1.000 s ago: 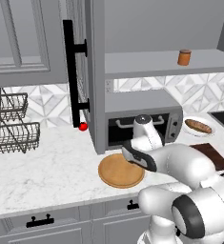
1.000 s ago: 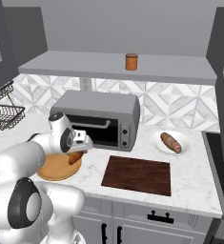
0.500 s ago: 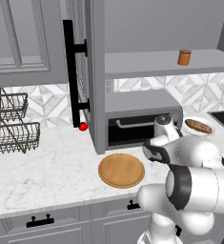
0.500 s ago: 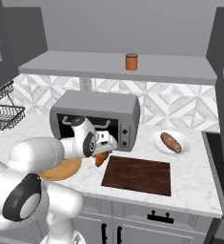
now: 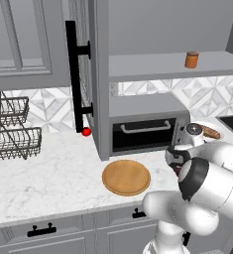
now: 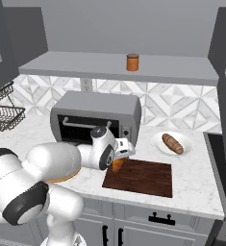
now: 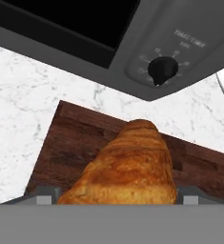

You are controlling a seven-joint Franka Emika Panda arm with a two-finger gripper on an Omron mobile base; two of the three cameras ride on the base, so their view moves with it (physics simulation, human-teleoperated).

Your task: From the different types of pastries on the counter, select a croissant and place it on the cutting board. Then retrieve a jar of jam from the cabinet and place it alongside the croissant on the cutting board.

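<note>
My gripper (image 6: 118,160) is shut on the croissant (image 6: 117,165), a plump golden-brown ridged pastry, and holds it just over the left end of the dark reddish-brown cutting board (image 6: 145,178). In the hand view the croissant (image 7: 127,167) fills the space between my gripper's (image 7: 118,194) two fingertips, with the cutting board (image 7: 70,143) right beneath. The orange-brown jar of jam (image 6: 132,62) stands on the grey shelf of the open cabinet (image 5: 99,74); the jar of jam (image 5: 191,59) sits near the shelf's middle. The long thin pastry (image 6: 172,143) lies on a white plate.
A grey toaster oven (image 6: 95,115) stands right behind the board on the marble counter (image 5: 48,173). A round tan board (image 5: 126,177) lies to its left. Wire baskets (image 5: 9,131) stand at the far left. The cabinet door's black bar handle (image 5: 72,74) juts out.
The arm has swung to the right with the croissant in its grip, from above the round tan board to the left end of the cutting board.
</note>
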